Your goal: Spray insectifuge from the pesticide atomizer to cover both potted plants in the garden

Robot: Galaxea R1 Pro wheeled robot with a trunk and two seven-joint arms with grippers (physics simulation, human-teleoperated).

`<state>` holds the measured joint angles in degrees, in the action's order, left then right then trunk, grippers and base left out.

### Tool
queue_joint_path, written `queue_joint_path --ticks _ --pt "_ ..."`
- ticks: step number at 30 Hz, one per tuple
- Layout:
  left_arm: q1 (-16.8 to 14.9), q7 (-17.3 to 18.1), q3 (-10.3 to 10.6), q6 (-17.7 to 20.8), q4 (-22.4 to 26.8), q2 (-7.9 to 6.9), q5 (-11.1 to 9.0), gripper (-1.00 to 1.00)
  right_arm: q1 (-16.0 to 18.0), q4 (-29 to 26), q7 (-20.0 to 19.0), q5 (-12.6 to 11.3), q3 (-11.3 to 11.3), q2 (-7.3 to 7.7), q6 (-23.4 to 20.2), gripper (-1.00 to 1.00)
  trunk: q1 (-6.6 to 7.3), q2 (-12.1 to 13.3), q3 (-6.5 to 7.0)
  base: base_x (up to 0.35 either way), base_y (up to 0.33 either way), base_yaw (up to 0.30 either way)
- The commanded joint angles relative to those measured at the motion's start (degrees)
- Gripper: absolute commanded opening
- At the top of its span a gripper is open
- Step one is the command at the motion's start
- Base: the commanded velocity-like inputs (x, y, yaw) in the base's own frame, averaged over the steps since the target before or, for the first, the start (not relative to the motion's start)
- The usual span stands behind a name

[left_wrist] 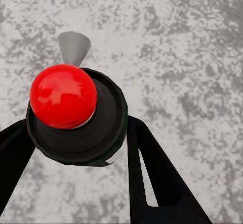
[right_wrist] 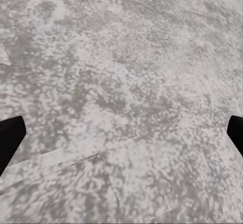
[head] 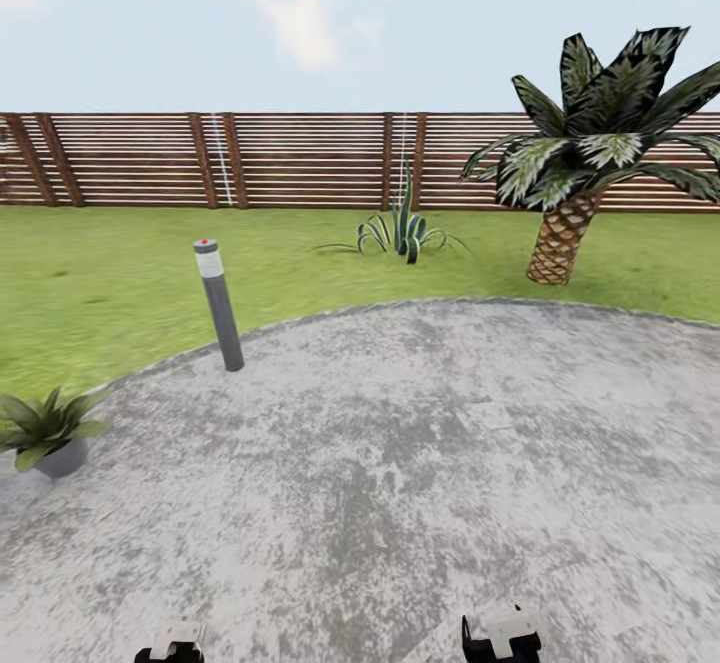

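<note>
- One potted plant (head: 45,433) at the far left of the head view, low, with broad pointed green leaves over a small grey pot, standing on the patio (head: 400,483) just inside its curved edge.
- Round mottled grey stone underfoot across the lower half of the head view, green lawn (head: 120,273) beyond it, and a slatted brown wooden fence (head: 300,158) closing off the back under a pale sky.
- Grey bollard light (head: 220,303) upright at the patio's edge, near the potted plant but apart from it, closer to the fence.
- Thin-leaved spiky clump (head: 400,233) in the grass near the fence, around the middle.
- Trunked palm (head: 580,163) on the lawn to the right, fronds reaching across the fence line.
- Left gripper (left_wrist: 76,148) clamped on the pesticide atomizer (left_wrist: 81,127), seen from above in the left wrist view: dark round body, with black fingers (left_wrist: 152,178) pressing on either side.
- Glossy red ball (left_wrist: 63,96) on top of the atomizer, and a small grey cone-shaped nozzle (left_wrist: 74,46) poking out past it, over bare patio stone.
- Sliver of white and a faint green tint along the bottle's lower rim, too small to make out further.
- Right gripper (right_wrist: 121,133) spread wide, its two dark fingertips at opposite edges of the right wrist view, nothing between them, mottled patio stone beneath.
- Tops of both grippers just peeking in at the bottom edge of the head view, left and right of centre, well apart from the potted plant.
</note>
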<state>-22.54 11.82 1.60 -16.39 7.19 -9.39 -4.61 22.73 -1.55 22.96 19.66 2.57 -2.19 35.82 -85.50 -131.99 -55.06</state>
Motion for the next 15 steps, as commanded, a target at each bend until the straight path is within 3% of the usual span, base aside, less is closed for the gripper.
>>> queue_joint_path --ticks 1,15 --pt "0.0 0.3 0.2 -0.1 0.0 -0.02 -0.5 -1.00 0.0 0.1 0.6 0.4 0.2 -0.01 0.0 1.00 -0.02 0.0 -0.05 0.335 0.000 0.266" --pt "0.0 0.3 0.2 -0.1 -0.1 -0.02 -0.5 -1.00 0.0 0.1 0.6 0.4 0.2 -0.01 0.0 1.00 -0.02 0.0 -0.05 0.335 0.000 0.272"
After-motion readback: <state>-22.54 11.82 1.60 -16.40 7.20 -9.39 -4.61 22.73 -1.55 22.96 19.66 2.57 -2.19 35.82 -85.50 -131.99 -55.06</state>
